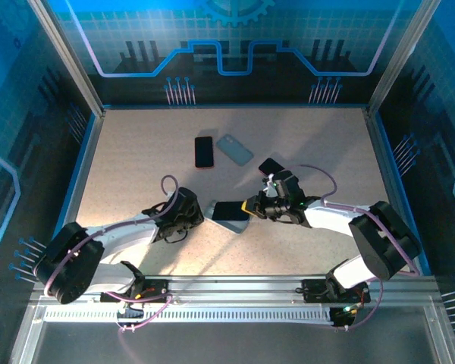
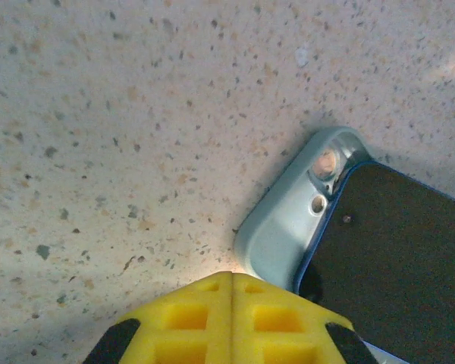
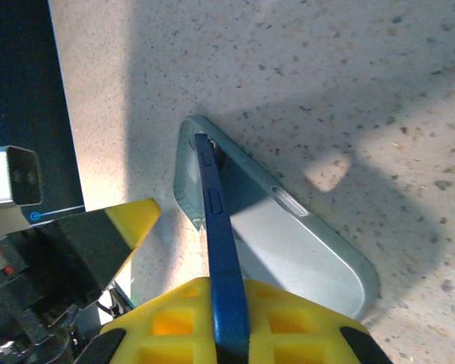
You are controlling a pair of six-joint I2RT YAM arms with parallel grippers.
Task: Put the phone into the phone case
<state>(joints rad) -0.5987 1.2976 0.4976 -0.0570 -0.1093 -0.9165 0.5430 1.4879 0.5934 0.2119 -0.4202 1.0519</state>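
Two spare handsets (image 1: 204, 152), spare cover (image 1: 234, 149) beyond phone (image 1: 231, 210)

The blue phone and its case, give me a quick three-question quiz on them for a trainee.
1. True or false: the dark blue-edged phone lies flat, fully seated in the pale blue-grey soft case.
2. Which one grips the phone? A: left gripper. B: right gripper. C: neither.
3. Fill in: the fingers of both grippers are coloured ____.
Key: 1 false, it is tilted on edge with one end in the case; 2 B; 3 yellow.
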